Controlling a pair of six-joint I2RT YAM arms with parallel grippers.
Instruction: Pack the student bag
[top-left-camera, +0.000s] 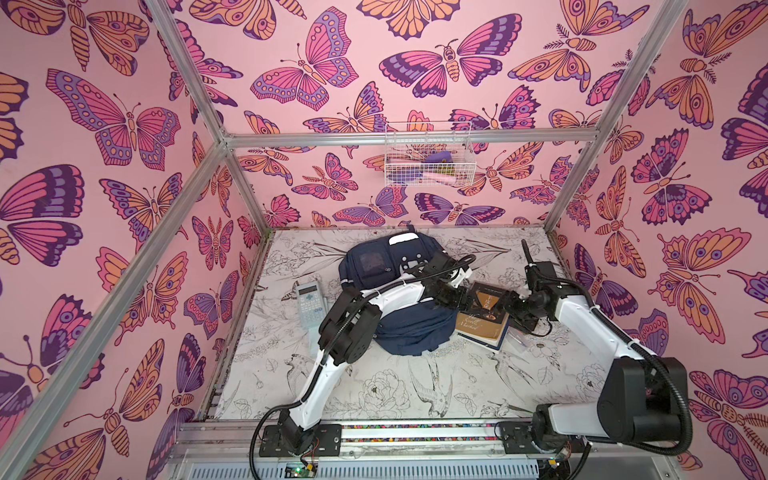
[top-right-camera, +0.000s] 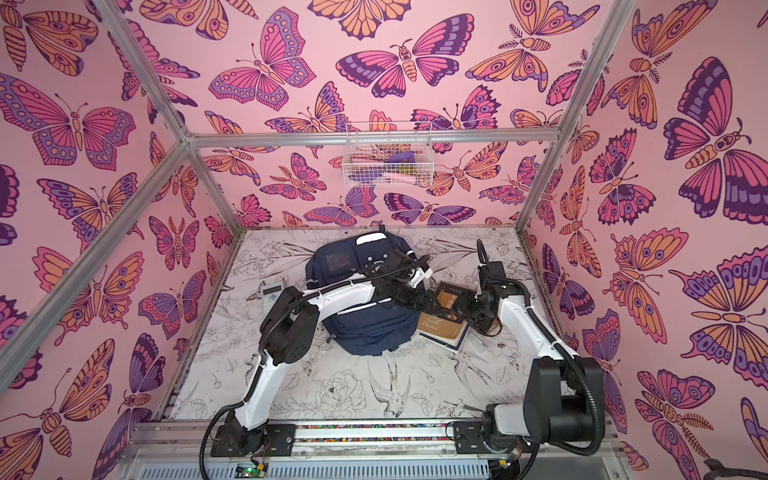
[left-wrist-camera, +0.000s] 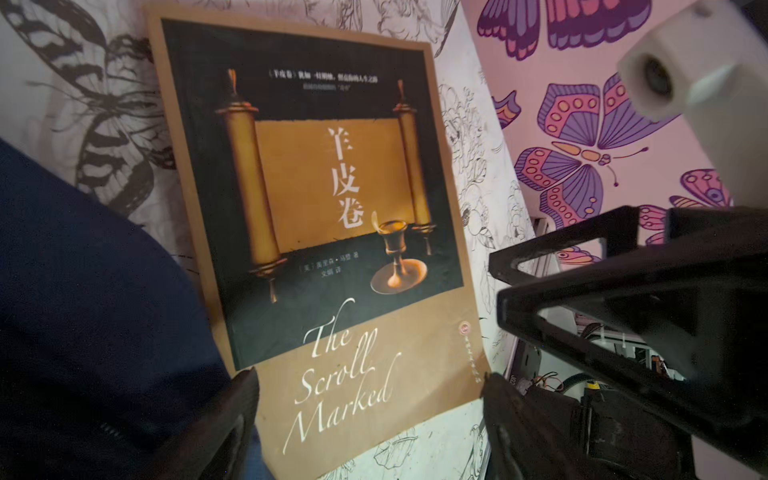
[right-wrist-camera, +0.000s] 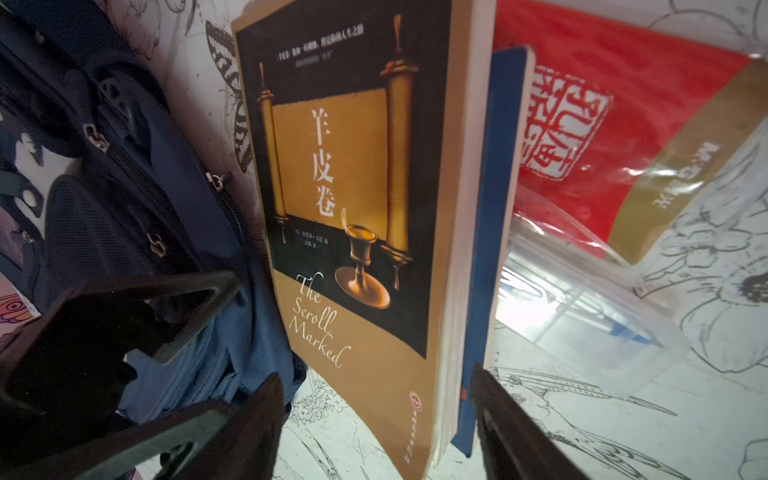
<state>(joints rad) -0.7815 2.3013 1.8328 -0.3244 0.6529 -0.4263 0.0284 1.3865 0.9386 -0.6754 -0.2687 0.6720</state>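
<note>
Now, left gripper (left-wrist-camera: 370, 382) and right gripper (right-wrist-camera: 376, 374) both gape, empty, astride the book (left-wrist-camera: 332, 187). Clamping together, we might buckle its cover.

Pink walls (top-left-camera: 374, 45) printed with large purple, pink and orange butterflies enclose a box-like booth. A silver metal frame (top-left-camera: 332, 139) lines its edges. A white wire basket (top-left-camera: 392, 168) hangs on the back wall. The tabletop (top-left-camera: 457, 374) is white with black line drawings of flowers and birds.

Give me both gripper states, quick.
Left gripper: open, over the book, holding nothing.
Right gripper: open, over the same book, holding nothing.
</note>
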